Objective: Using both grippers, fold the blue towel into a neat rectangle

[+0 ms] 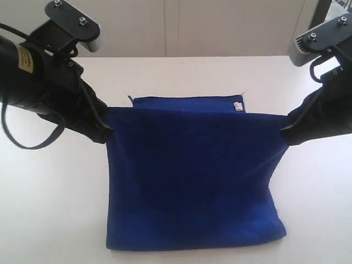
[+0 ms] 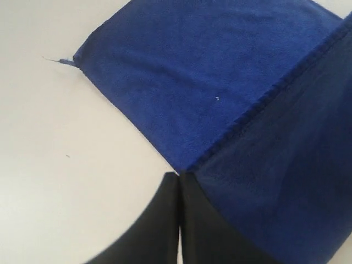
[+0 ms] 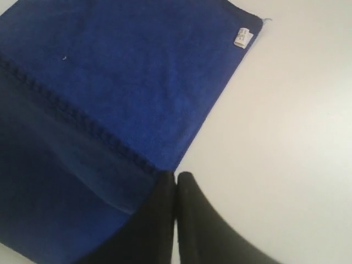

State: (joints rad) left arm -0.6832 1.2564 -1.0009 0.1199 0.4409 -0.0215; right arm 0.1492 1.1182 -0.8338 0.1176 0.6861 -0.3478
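Note:
The blue towel lies doubled over on the white table, its upper layer lifted and stretched between both arms. My left gripper is shut on the upper layer's left corner. My right gripper is shut on its right corner. The lower layer's far strip rests flat, with a small white label at its right end. In the left wrist view the pinched fingertips meet the hemmed edge of the towel. The right wrist view shows the same grip on the towel, with the label away from the fingers.
A pale wall rises behind the table's far edge. Bare white tabletop lies on both sides of the towel. A loose thread sticks out from the towel's far left corner.

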